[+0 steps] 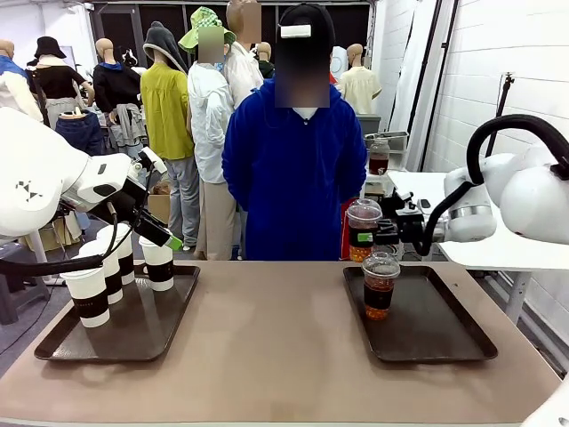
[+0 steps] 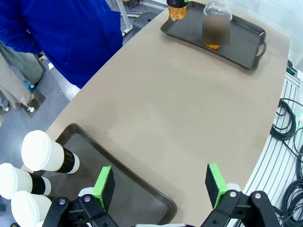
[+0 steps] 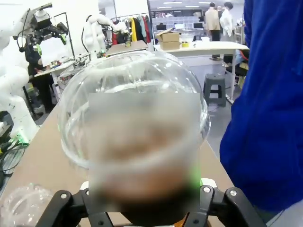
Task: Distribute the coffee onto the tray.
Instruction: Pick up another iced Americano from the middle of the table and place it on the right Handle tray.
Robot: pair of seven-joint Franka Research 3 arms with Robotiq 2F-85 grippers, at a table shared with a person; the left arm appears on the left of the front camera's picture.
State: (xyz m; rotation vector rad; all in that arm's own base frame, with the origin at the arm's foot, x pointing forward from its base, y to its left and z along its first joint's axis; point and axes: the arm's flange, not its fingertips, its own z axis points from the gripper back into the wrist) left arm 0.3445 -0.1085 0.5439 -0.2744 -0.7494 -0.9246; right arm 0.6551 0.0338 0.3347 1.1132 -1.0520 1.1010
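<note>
Currently | right gripper (image 1: 372, 237) clamped on iced coffee cup (image 1: 363, 229) above right tray (image 1: 444, 342) | left gripper (image 2: 161, 185) spread wide, empty, over left tray (image 2: 142, 196)

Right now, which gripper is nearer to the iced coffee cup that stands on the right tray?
The right gripper. It holds another iced coffee cup just above and behind the standing cup. The left gripper hovers open over the paper cups on the left tray, across the table.
</note>
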